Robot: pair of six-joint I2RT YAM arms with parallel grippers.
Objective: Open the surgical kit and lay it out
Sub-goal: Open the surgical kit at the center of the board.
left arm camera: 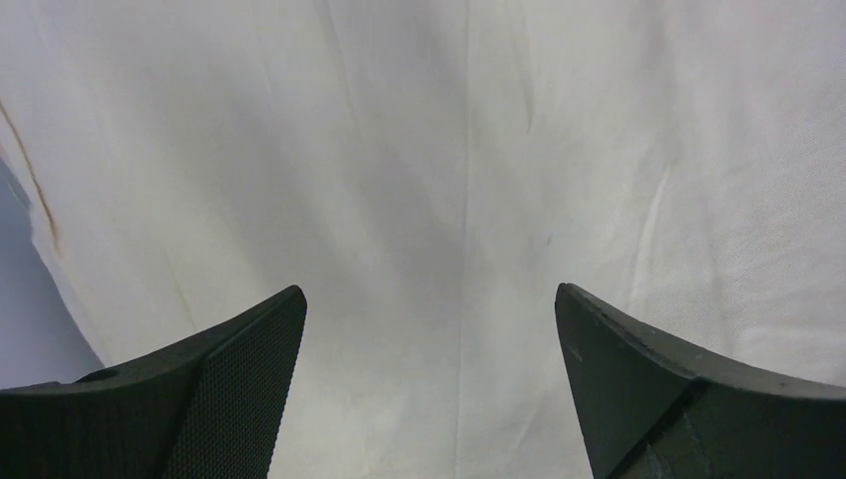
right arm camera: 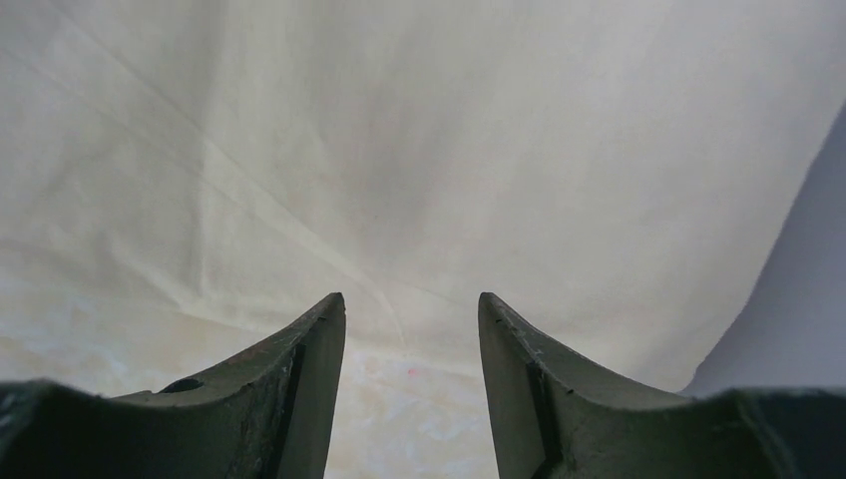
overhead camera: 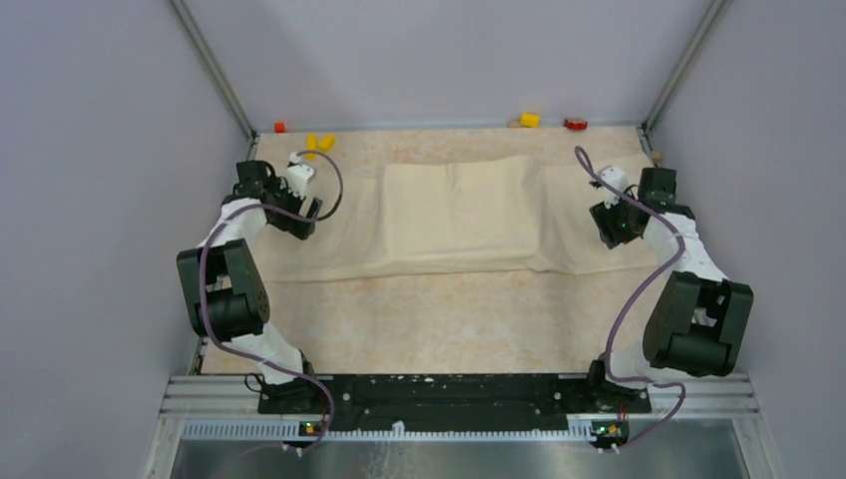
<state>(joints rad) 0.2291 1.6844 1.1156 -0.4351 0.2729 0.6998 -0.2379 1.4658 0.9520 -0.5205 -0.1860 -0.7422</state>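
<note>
on the table (overhead camera: 429, 319), beige cloth wrap (overhead camera: 454, 215) hides whatever bulges beneath.

Cloth wrap (overhead camera: 454, 215) beige; table (overhead camera: 429, 319) mottled tan; block (overhead camera: 530, 120) yellow; walls (overhead camera: 100, 150) lilac.

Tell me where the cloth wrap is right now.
In the top view, the cloth lies across the far half of the table, spread between the left arm at its left end and the right arm at its right end.
</note>
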